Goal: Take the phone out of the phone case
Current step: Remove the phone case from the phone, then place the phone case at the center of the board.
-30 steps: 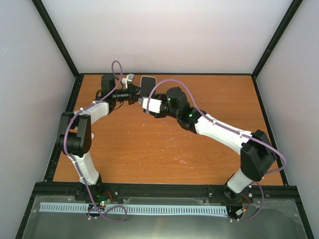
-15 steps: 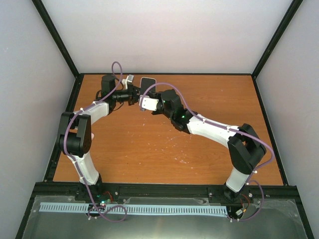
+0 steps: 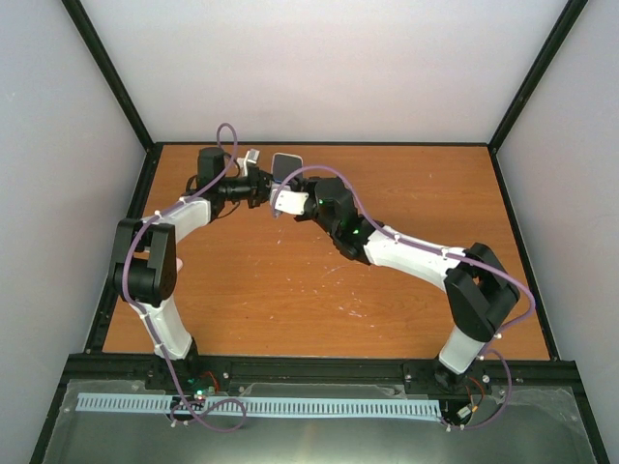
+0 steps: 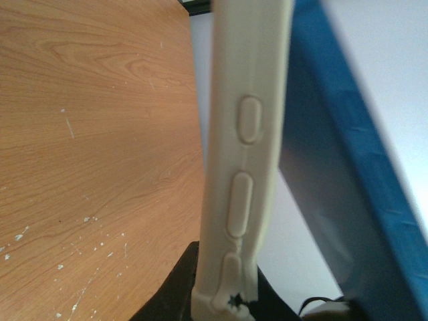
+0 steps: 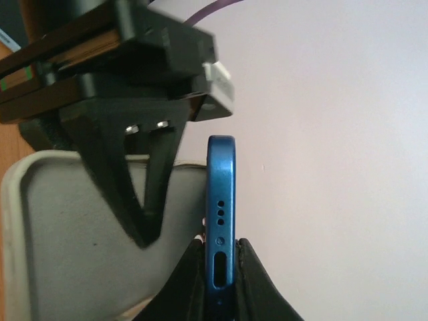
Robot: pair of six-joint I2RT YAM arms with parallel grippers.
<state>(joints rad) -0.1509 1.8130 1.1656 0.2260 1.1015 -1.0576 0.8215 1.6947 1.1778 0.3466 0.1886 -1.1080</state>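
Now, blue phone edge-on in closed right hand, cream case clamped by left hand

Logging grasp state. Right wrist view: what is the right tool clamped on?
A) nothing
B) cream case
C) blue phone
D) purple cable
C: the blue phone is pinched edge-on in the right tool, with the cream case beside it on the left of the view.
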